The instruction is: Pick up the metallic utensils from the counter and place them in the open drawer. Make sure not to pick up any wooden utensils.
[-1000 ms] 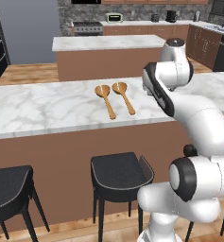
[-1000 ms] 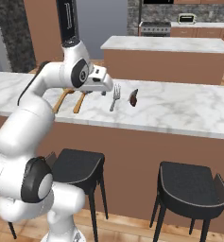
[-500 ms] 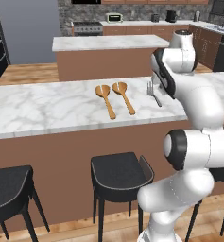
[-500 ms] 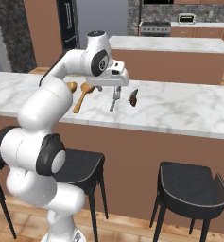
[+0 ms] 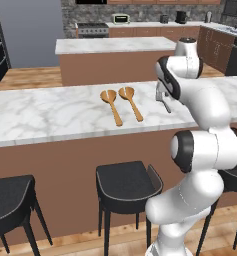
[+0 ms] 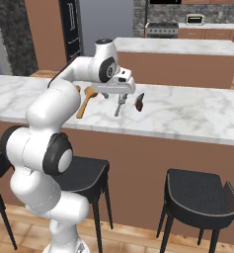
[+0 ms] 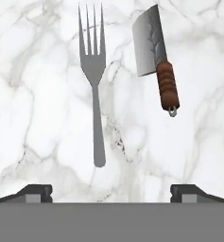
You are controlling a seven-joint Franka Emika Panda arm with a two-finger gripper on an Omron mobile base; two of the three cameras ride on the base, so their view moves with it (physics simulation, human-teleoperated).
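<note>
Up on the marble counter point(image 5: 50, 112), the gripper point(image 6: 117, 91) hangs over the utensils, just right of centre in the upper half of the right base view. Through the hand view, its two dark fingertips point(image 7: 35, 193) poke up at the bottom corners, far apart, jaws wide with nothing between them but bare marble.

There's the fork point(image 7: 95, 78), grey metal, lying in the upper left of the hand view, tines toward the top edge, handle running down toward the middle. Just beside it, upper right, a cleaver point(image 7: 156, 56) with a mottled steel blade and a ribbed reddish-brown handle ending in a small ring. The two lie near each other and do not touch.

In the right base view the fork sits just below the gripper and the cleaver to its right, small and dim; the cleaver reads as little more than a dark sliver. In the left base view the arm's white body covers most of that spot, and only a grey bit shows near the hand; what it is I cannot tell.

The wooden utensils point(image 5: 122, 102), two spoons side by side, lie at centre of the left base view, heads toward the top. In the right base view the arm hides all but one handle and part of a head.

Black stools point(image 5: 127, 182) stand below the counter, one cut off at the left edge of the left base view.
</note>
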